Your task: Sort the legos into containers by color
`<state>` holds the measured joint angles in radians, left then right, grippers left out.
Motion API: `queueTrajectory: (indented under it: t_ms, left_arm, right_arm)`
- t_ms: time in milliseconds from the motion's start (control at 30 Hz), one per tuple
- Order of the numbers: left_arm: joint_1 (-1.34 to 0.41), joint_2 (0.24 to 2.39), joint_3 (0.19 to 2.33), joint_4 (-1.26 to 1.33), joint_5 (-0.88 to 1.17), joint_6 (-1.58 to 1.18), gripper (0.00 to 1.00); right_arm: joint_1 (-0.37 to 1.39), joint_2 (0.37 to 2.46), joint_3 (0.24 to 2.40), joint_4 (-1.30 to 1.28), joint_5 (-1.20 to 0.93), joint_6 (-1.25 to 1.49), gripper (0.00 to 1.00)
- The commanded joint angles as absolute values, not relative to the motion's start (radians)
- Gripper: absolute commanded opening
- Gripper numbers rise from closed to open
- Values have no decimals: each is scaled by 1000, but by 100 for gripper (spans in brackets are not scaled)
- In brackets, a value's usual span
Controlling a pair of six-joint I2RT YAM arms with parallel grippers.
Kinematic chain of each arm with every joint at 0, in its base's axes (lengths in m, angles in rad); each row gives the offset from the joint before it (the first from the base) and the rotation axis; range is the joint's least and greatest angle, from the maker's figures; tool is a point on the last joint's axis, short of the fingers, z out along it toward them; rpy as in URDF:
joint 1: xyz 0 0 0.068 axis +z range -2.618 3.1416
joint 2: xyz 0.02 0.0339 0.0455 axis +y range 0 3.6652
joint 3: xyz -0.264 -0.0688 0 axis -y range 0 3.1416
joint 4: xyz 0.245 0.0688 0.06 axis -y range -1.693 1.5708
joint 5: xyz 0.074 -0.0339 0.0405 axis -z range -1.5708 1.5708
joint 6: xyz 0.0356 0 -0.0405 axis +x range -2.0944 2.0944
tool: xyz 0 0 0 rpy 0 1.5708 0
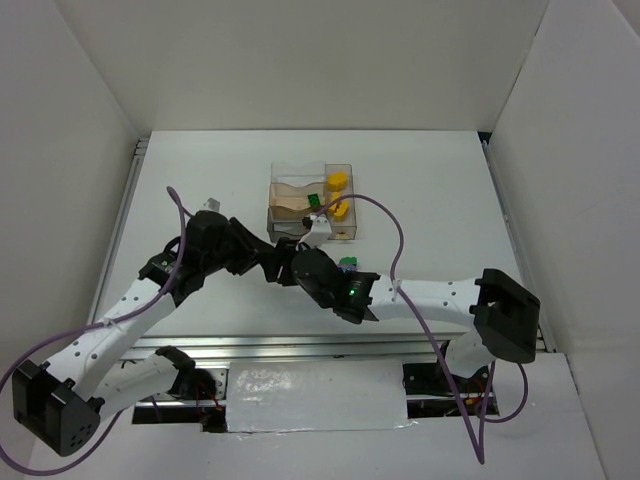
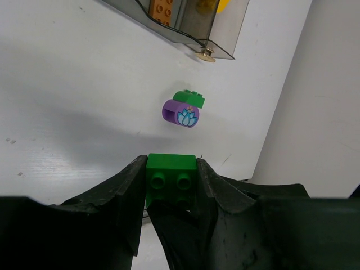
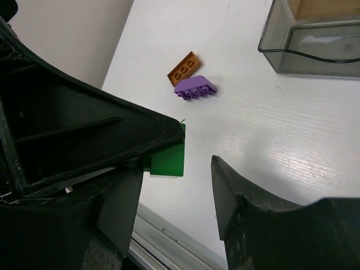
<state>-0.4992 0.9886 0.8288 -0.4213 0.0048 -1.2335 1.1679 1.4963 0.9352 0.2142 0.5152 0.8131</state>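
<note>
Two arms meeting tip to tip over the middle of a white table (image 1: 200, 180), just on the near side of the containers (image 1: 290, 176).

Left hand (image 2: 171, 164) closed narrow on a green brick (image 2: 171, 179), pinched by two opposite sides between the dark fingers, four studs turned toward the wrist camera. Beyond it, lying alone on the table and well short of the bins, a rounded purple piece (image 2: 184, 111) with a green top and a pale-blue flower mark on its end; from above, seen just beside the right arm's wrist.

Right hand (image 3: 198, 146) with fingers standing apart, the end of a green piece in the gap, holding nothing. At the tip of one finger, partly hidden behind it, that green piece (image 3: 169, 156); cannot tell whether the same brick as in the left hand's grip, nor whether touched. Farther out on the table, an orange-brown flat brick (image 3: 184, 66) and a purple brick (image 3: 195, 88), side by side and all but touching, both apart from the grey bin's corner at upper right.

Inside the containers, from above: yellow bricks (image 1: 338, 180) in the grey right-hand compartment, one at its far end and one nearer; a second green brick (image 1: 313, 202) close to the wall between tan and grey sections, exact compartment impossible to tell. Through a clear wall in the left wrist view, an orange brick (image 2: 163, 8) in a tan-tinted bin.
</note>
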Motion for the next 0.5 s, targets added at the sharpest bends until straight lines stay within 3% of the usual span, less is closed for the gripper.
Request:
queueTrajectory:
  t_ms: [0, 167, 300, 400, 467]
  left_arm:
    - [-508, 960, 841, -388, 67, -1236, 0]
    - [-511, 953, 816, -364, 103, -1250, 0]
    - [-514, 950, 805, -344, 135, -1261, 0]
    - [-522, 943, 799, -334, 144, -1266, 0]
    - [-525, 937, 796, -334, 144, -1264, 0]
  right_arm:
    - [1177, 1482, 916, 305, 640, 802, 58]
    - [1178, 1474, 893, 402, 660, 743, 52]
    - [1178, 1497, 902, 443, 669, 723, 37]
    - [1178, 1514, 891, 503, 678, 706, 35]
    - [1180, 1525, 893, 521, 698, 696, 25]
